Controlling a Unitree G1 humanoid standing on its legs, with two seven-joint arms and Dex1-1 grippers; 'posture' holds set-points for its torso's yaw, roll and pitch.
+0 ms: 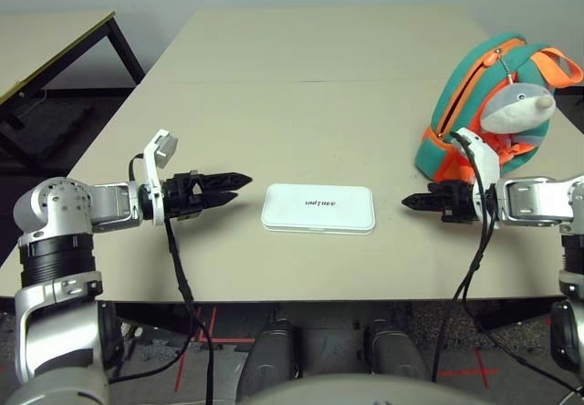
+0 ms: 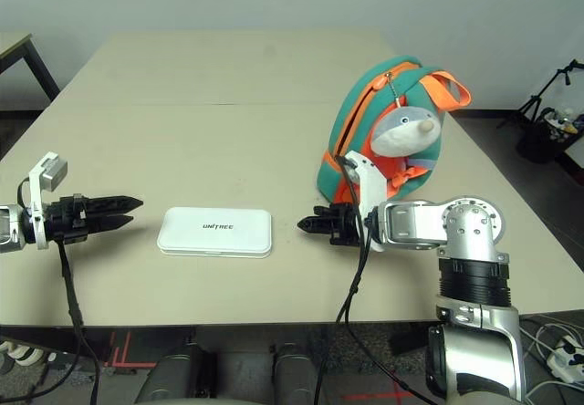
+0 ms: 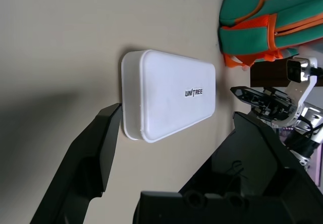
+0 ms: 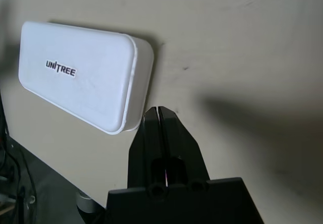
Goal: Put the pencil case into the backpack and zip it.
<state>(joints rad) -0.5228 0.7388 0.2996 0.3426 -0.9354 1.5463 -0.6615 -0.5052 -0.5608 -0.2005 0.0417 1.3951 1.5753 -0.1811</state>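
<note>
The white pencil case [image 1: 318, 208] lies flat near the front middle of the table, its "UNITREE" lettering facing up. My left gripper [image 1: 242, 186] hovers just left of it, fingers open and pointing at its short end, with nothing between them. On the other side, a short gap from the case's right end, my right gripper [image 1: 406, 202] is shut and empty, its two fingers [image 4: 159, 128] pressed together. The teal backpack [image 1: 474, 104] with orange trim stands behind the right gripper, and a grey-and-white plush charm [image 1: 520, 109] hangs on its front.
The beige table [image 1: 301, 67] stretches far back, with a seam across it. A second table [image 1: 55, 40] stands off to the far left. Black cables [image 1: 182, 286] hang from both wrists over the front edge. Dark gear [image 2: 547, 118] sits on the floor at right.
</note>
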